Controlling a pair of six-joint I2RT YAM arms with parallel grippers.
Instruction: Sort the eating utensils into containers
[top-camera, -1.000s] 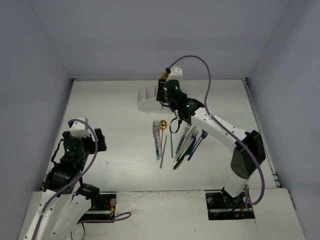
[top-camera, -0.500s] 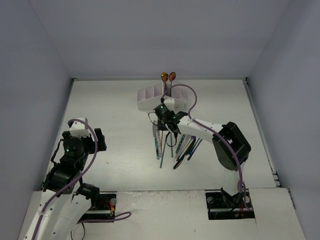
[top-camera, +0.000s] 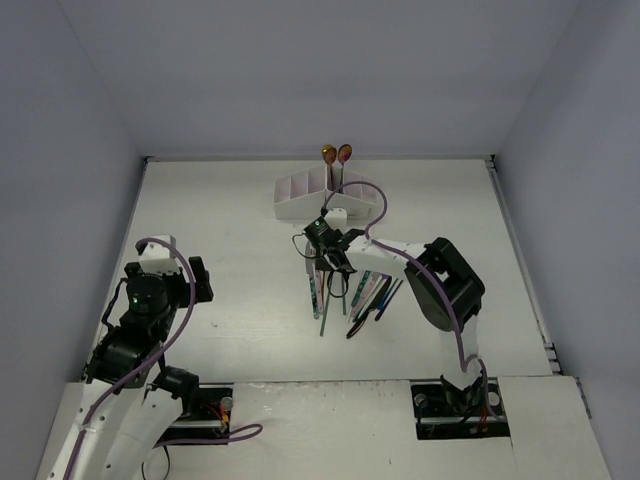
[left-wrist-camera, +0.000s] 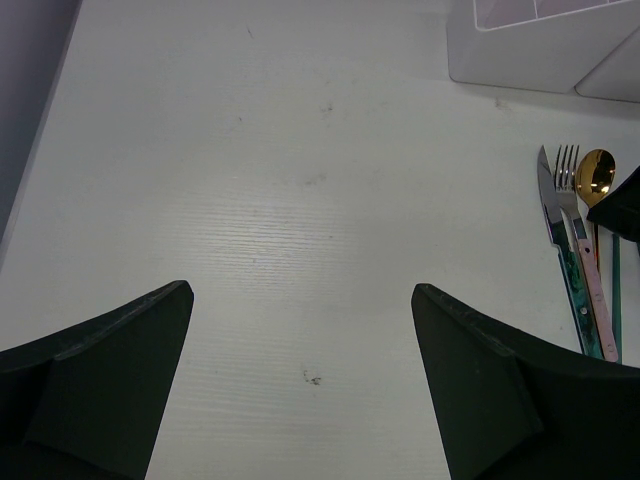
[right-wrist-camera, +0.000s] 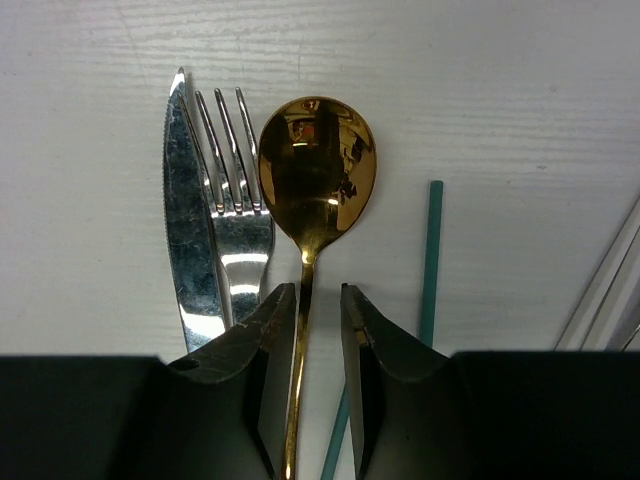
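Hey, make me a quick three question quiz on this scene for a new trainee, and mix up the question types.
1. How many copper spoons stand in the white organiser?
2. True or false: the left gripper is open and holds nothing.
3. The gold spoon lies on the table with its handle:
A. inside the white organiser
B. between the fingers of the right gripper
C. under the left gripper

Key: 1. two; 2. true; 3. B
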